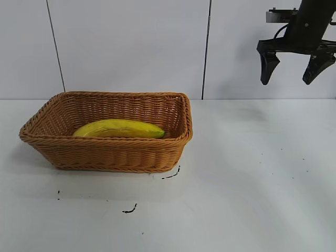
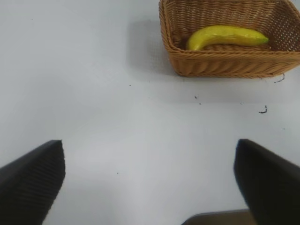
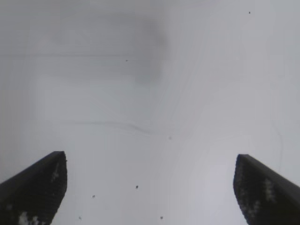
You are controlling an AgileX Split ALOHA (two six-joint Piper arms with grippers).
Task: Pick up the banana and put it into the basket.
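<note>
The yellow banana (image 1: pixel 119 129) lies flat inside the tan wicker basket (image 1: pixel 105 155), which stands on the white table at the left; the left wrist view also shows the banana (image 2: pixel 227 36) in the basket (image 2: pixel 225 65). My right gripper (image 1: pixel 289 81) hangs high at the upper right, well away from the basket, open and empty, and its wrist view shows the gripper (image 3: pixel 150 157) over bare table. The left gripper (image 2: pixel 149 143) is open and empty above bare table, some way from the basket; the exterior view does not show it.
Small black marks (image 1: pixel 130 210) dot the white table (image 1: pixel 252 178) in front of the basket. A white panelled wall (image 1: pixel 131 47) stands behind. Wide bare table stretches to the right of the basket.
</note>
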